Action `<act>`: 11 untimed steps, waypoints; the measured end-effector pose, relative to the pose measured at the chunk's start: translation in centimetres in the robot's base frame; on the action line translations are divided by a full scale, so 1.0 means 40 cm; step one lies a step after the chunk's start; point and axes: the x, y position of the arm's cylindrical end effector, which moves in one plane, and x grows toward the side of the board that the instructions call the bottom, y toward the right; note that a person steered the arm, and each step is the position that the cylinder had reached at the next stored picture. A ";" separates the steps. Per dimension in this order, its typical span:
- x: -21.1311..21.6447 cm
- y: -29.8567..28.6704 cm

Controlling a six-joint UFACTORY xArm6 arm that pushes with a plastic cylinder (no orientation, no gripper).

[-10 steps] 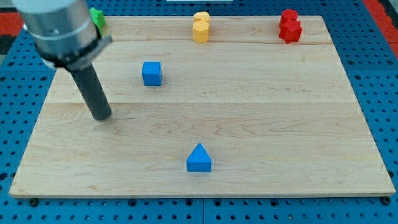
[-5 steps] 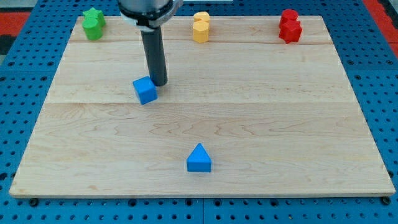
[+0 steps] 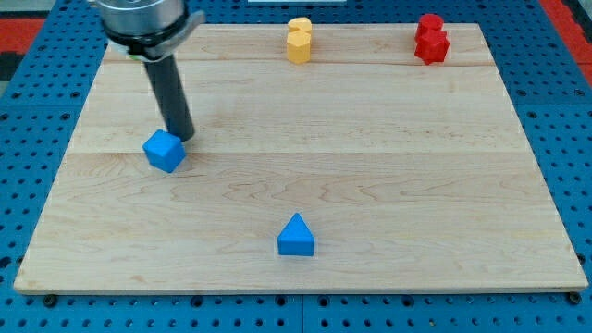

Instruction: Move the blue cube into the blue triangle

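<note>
The blue cube (image 3: 164,151) lies on the wooden board (image 3: 370,166) at the view's left, turned at an angle. My tip (image 3: 179,135) stands just above and to the right of the cube, touching or nearly touching its upper right corner. The blue triangle (image 3: 296,236) lies near the view's bottom centre, well to the right of and below the cube.
A yellow block (image 3: 298,40) stands at the top centre and a red block (image 3: 431,38) at the top right. The arm's body (image 3: 143,18) covers the board's top left corner.
My tip moved from the board's left to the cube's upper right, then pushed the cube to the left and down. The arm now hides the green block at the top left.
</note>
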 end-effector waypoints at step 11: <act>0.251 0.145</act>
